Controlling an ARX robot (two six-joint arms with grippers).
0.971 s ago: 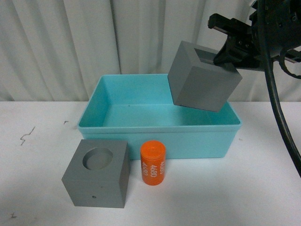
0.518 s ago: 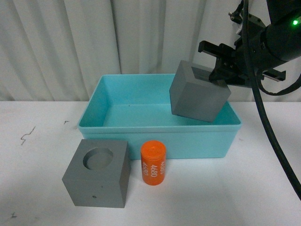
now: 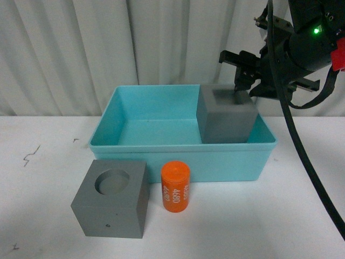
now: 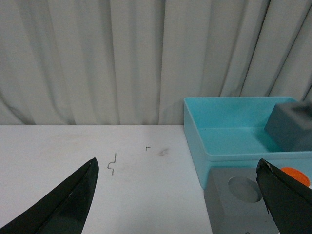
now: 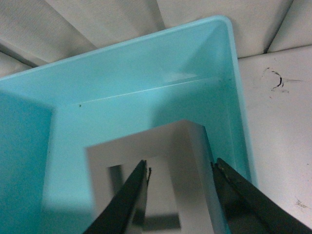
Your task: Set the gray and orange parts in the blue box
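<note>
While the right gripper (image 3: 241, 86) lets go of one wall of the gray cube with the square recess (image 3: 226, 120), partly inside the blue box (image 3: 161, 144), right of frame | step: placing first part | next: lift clear | waiting lower left: round-recess cube (image 3: 111, 198), orange cylinder (image 3: 175, 186) | left gripper (image 4: 175, 200): spread wide, empty.

Place: looks to me like a lab test bench
Evidence: white table (image 3: 302, 216), pale curtain (image 3: 108, 48) backdrop
</note>
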